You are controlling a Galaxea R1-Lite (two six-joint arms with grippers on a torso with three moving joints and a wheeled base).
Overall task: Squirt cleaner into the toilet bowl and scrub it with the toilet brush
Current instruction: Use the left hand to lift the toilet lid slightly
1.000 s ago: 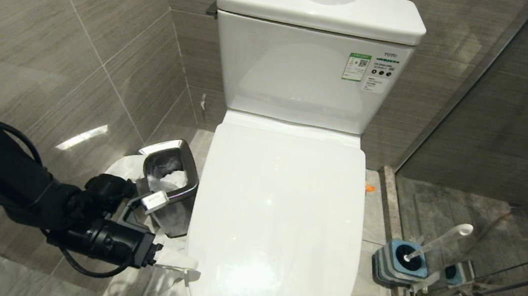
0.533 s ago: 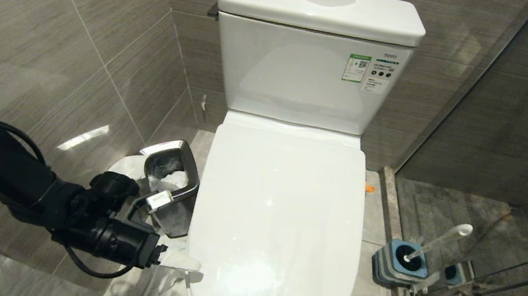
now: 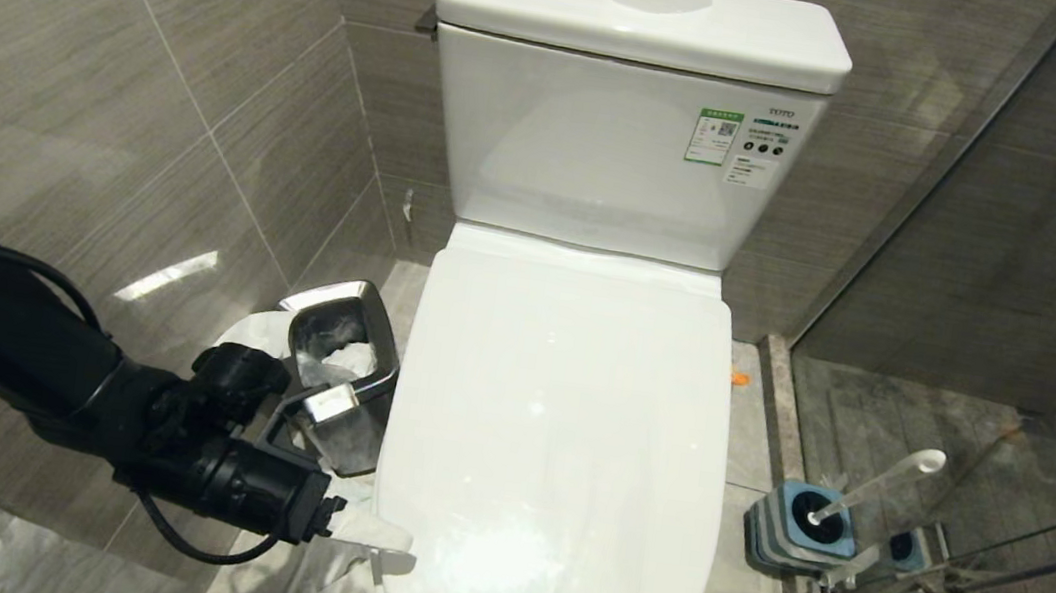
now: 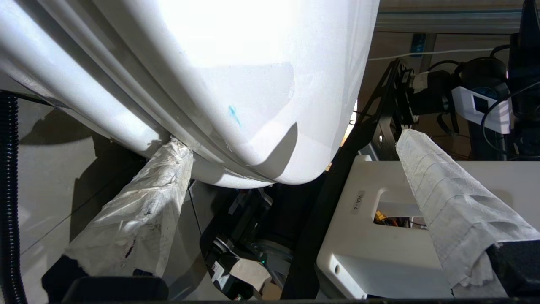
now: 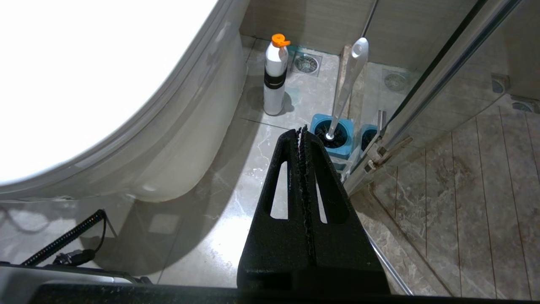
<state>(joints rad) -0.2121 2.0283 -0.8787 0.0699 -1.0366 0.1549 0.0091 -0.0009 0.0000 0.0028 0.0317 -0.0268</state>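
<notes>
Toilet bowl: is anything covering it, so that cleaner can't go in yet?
Yes. The closed lid lies flat over the toilet bowl, hiding it. The left tool, open, sits at the lid's front-left edge; one wrapped finger touches the rim underside.

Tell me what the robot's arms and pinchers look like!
The left arm is chunky and black, with a black cable looping under its wrist. The left gripper has two long fingers wrapped in crinkly white paper. The right gripper is black too, with bare wedge-shaped fingers that have long slots cut through.
</notes>
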